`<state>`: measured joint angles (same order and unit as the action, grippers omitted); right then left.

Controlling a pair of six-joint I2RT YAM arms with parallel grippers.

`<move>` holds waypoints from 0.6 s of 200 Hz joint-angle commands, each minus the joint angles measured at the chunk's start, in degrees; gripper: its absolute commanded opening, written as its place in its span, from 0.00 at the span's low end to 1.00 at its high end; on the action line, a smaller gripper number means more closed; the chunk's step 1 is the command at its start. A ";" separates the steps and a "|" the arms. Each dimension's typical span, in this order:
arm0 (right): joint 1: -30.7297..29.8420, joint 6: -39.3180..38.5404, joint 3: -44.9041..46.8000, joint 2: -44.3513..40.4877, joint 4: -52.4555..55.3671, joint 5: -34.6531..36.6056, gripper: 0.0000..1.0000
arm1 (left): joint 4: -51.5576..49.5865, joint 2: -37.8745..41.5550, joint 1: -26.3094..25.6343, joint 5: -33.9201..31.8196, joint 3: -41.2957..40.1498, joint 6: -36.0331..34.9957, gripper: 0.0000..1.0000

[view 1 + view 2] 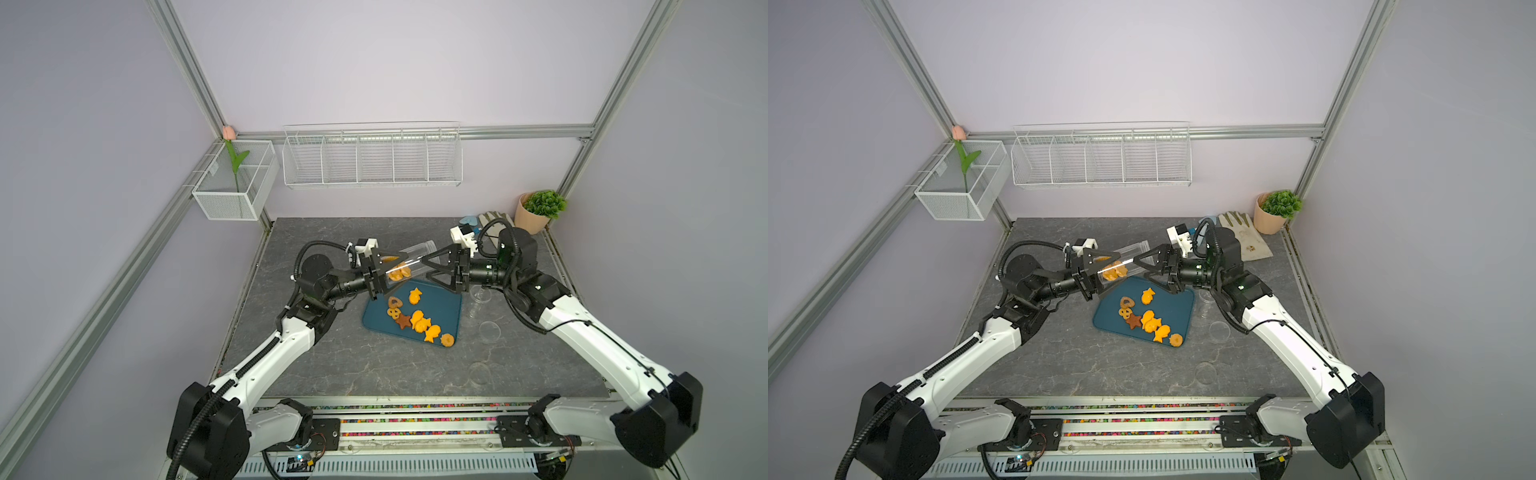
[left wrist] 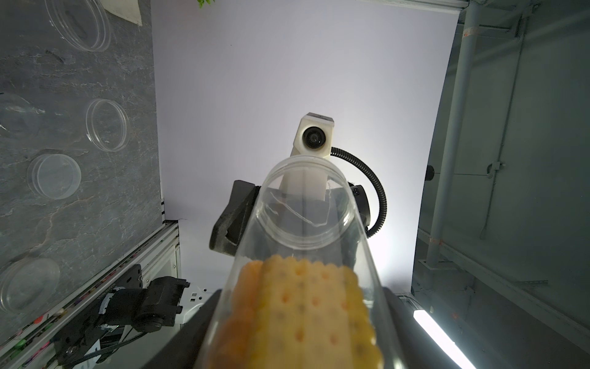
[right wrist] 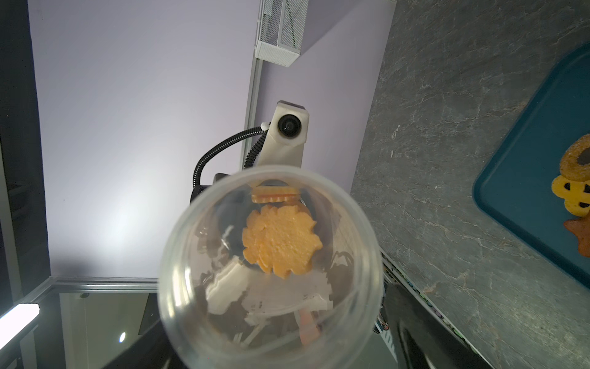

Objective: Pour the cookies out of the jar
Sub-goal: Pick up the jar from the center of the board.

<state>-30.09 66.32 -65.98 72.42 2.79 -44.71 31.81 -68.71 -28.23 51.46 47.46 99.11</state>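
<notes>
**Cookies (image 2: pixel 297 313) wedged at the clamped end of a clear jar**

Closest in the left wrist view, a waffle-patterned square and an orange round sit inside the jar (image 1: pixel 415 251), right between the fingers (image 2: pixel 194 326) of the left gripper (image 1: pixel 384 272). Those fingers are pressed against the barrel on both sides, a firm clamp. From there the jar runs on its side toward the right gripper (image 1: pixel 428 269), whose fingers (image 3: pixel 415 319) stand spread on either side of the far end with a sliver of gap at the rim, so they do not seem to be holding it. The end between them looks open, though through clear plastic I cannot be sure.

Below both sets of fingertips lies the teal tray (image 1: pixel 449 307), with most of the cookies already spread across it. Beyond the right fingers, clear dishes (image 1: pixel 488 330) rest on the table (image 1: pixel 332 365).

By my judgement the jar is light, stiff and slick, so it could twist in a loose pinch. The best hold is across the full barrel near the closed end, leaving the mouth free. What remains inside looks light and slightly spongy, apt to catch on the wall rather than slide, so a steeper tilt or a shake would probably be needed.
</notes>
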 commanded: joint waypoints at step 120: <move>4.73 -7.76 -1.59 -7.65 14.40 -4.01 0.88 | -1.21 -0.65 0.00 3.84 1.10 -3.16 0.70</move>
<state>-27.20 60.47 -67.40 68.31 14.55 -46.41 30.76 -69.41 -28.23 52.77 47.46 97.56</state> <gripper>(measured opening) 0.883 0.705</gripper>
